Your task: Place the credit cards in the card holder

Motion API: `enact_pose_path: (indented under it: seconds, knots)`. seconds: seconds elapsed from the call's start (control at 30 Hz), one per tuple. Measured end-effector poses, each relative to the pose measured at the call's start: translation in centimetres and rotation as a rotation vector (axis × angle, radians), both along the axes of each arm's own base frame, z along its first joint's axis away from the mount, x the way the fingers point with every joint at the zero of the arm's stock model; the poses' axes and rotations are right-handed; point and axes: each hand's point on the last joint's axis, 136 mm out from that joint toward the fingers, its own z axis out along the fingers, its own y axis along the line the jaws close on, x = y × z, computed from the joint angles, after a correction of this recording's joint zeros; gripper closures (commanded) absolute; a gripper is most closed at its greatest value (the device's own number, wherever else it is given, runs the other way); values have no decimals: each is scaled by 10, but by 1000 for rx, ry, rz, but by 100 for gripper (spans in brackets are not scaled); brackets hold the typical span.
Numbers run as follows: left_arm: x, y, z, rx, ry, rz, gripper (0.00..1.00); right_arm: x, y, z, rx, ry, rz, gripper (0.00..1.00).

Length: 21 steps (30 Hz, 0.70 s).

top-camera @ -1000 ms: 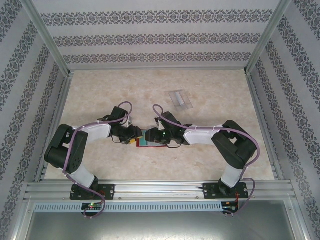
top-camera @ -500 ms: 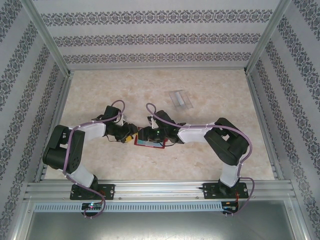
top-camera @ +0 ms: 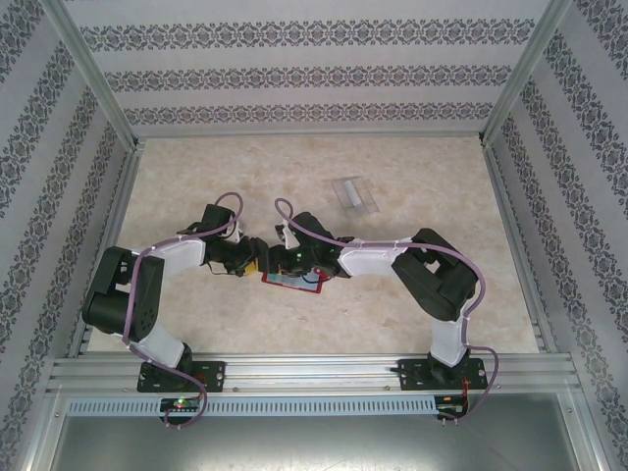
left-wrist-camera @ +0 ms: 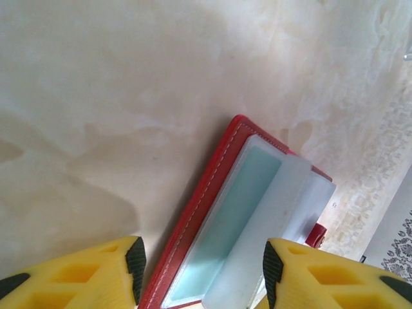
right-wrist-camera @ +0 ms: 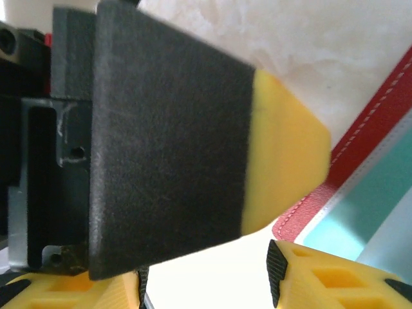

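Risk, crowding: your left gripper and right gripper meet over one small red fold-over wallet. By my judgement, a careless closing of either could knock their fingers together.
Risk, wrong grab: the thin teal plastic card lies flat in the wallet, partly under a pale translucent flap. A pinch could take the flap or the wallet too and drag the lot.
Left fingers: half spread, straddling the wallet's end, clamping nothing.
Right fingers: half spread and empty, close against what looks to be the left gripper's black-padded finger.
Wallet and card: mid-way across the beige marbled table, nearer its near edge.
Clear plastic card holder: well apart from the wallet, toward the far edge, right of centre.
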Motion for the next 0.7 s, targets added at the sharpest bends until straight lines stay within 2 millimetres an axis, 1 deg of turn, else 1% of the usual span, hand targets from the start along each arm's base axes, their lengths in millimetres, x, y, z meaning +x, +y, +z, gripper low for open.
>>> enact_pose_path:
  seconds: [0.17,0.27,0.33,0.4,0.47,0.5,0.53,0.6,0.67,0.7]
  knots:
    - [1,3,-1,12,-5,3,42,-1,11,16,37,-23,40,44]
    - [6,4,2,11,-13,4,41,1,16,27,60,-56,65,44]
    - [8,5,2,15,-17,4,41,1,15,33,59,-85,78,44]
    - [9,5,0,22,-17,-2,41,4,6,42,42,-120,78,44]
    - [8,6,-2,34,-17,-10,41,13,-9,59,22,-179,56,43]
    - [8,7,-3,41,-14,-13,41,21,-20,68,7,-212,33,42]
    - [7,7,-4,46,-11,-14,41,33,-34,77,-21,-252,-2,41]
    - [5,8,-5,53,-9,-21,41,58,-65,91,-92,-324,-82,34]
    - [3,7,-6,61,-6,-28,41,88,-101,104,-187,-401,-180,23]
    - [2,7,-6,66,-6,-29,40,99,-115,108,-229,-433,-213,19]
